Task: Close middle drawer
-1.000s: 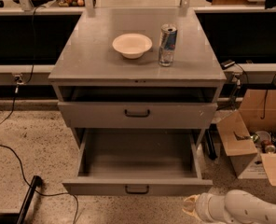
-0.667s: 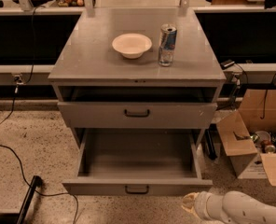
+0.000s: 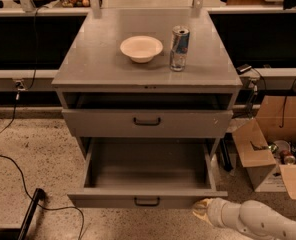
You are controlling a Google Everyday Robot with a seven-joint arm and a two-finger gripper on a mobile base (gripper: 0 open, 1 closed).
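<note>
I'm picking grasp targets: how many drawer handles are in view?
2. One is centred on the front of the upper drawer; the other on the front of the pulled-out middle drawer, left of the gripper low at right. A lower drawer's handle may be hidden.

Matt grey metal middle drawer; smooth pale plastic gripper by its front-right corner.

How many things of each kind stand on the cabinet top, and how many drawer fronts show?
White bowl: 1
Can: 1
Drawer fronts: 2 (upper drawer, middle drawer)
Total: 4
The gripper is low right, by the middle drawer's front corner.
</note>
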